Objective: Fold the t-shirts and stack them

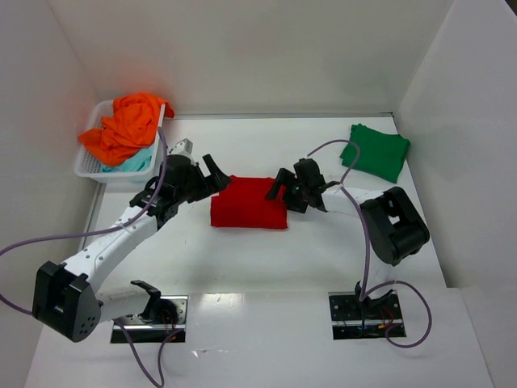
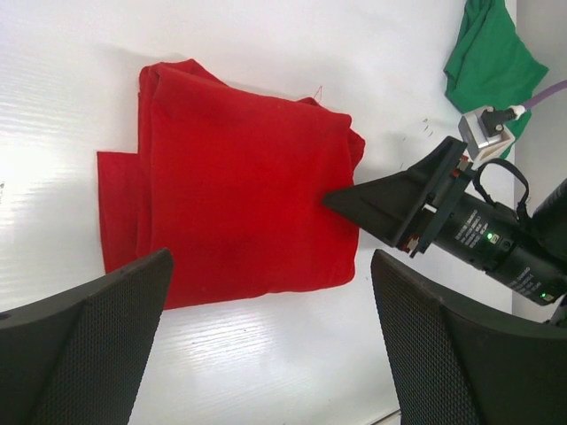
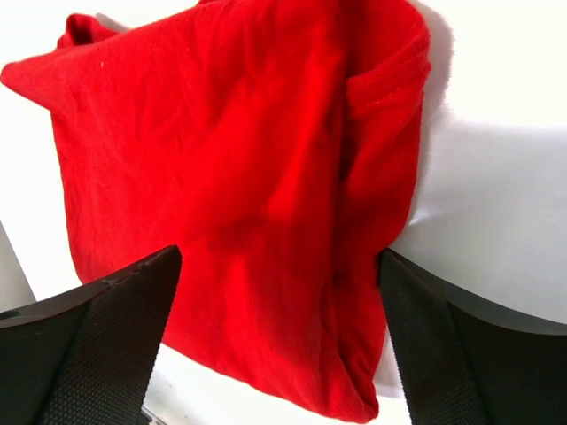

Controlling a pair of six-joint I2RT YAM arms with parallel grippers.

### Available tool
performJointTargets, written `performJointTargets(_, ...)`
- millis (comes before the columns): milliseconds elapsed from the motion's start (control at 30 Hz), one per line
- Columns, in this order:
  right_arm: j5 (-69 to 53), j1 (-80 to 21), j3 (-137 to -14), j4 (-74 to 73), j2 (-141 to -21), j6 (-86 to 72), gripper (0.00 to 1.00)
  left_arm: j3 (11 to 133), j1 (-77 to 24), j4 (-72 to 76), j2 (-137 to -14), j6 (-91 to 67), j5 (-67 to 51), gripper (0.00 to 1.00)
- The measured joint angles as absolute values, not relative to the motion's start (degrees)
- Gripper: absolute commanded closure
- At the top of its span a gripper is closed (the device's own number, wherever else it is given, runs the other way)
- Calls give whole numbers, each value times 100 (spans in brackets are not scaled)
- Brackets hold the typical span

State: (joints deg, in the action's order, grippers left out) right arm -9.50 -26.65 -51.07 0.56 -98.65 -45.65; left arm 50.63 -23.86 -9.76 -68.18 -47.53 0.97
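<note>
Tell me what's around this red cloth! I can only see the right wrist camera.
Observer: The left gripper, open, hovers at the opposite edge of the bright red folded cloth t-shirt.
Operator: Are there more shirts?
Observer: A dark green cloth t-shirt lies folded, farther back on the right.
Operator: Any others?
Observer: A crumpled orange t-shirt and a pale teal one sit in a white plastic lattice basket, far left.

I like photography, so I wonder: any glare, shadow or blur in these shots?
Top view: a glossy reflection on the table's near edge. Left wrist view: glare whitens the table at left. Right wrist view: the red t-shirt looks sharp, the table washed out.
</note>
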Motion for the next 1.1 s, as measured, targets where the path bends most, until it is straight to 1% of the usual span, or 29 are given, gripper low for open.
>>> performJointTargets(33, -947, -2665, -5122, 78, -9896, -4569, 7, 5048, -2357, -993, -6759, -4727, 82, 0)
performJointTargets(133, -934, -2665, -5146, 180, -9988, -4619, 20, 5024, -2300, -1063, -6648, -4659, 30, 0)
performJointTargets(233, -941, -2670, -5269, 270, -10169, -4681, 27, 5011, -2294, -1109, -6608, -4644, -16, 0)
performJointTargets(267, -939, -2683, -5343, 285, -10239, -4687, 35, 5000, -2285, -1131, -6593, -4644, -36, 0)
performJointTargets(367, -875, -2724, -5443, 305, -10379, -4663, 50, 4960, -2265, -1212, -6532, -4622, -93, 0)
performJointTargets(400, -851, -2729, -5448, 294, -10409, -4650, 63, 4950, -2259, -1240, -6504, -4609, -102, 0)
performJointTargets(467, -843, -2735, -5478, 246, -10495, -4652, 76, 4947, -2250, -1315, -6440, -4532, -137, 0)
performJointTargets(500, -832, -2740, -5513, 226, -10536, -4639, 90, 4947, -2244, -1337, -6403, -4512, -152, 0)
performJointTargets(533, -832, -2746, -5540, 209, -10565, -4609, 97, 4947, -2235, -1354, -6372, -4501, -178, 0)
performJointTargets(567, -829, -2751, -5561, 189, -10586, -4593, 100, 4950, -2224, -1361, -6337, -4495, -191, 0)
performJointTargets(733, -770, -2768, -5791, -128, -10643, -4480, 100, 4950, -2193, -1398, -6237, -4473, -301, 0)
performJointTargets(900, -443, -2766, -6213, -738, -10645, -4147, 100, 4950, -2193, -1420, -6213, -4370, -425, 0)
performJointTargets(1000, -344, -2543, -6563, -1103, -10645, -3903, 100, 4950, -2187, -1417, -6204, -4335, -517, 0)
performJointTargets(1100, -250, -2093, -6945, -1435, -10643, -3627, 100, 4950, -2158, -1417, -6204, -4303, -596, 0)
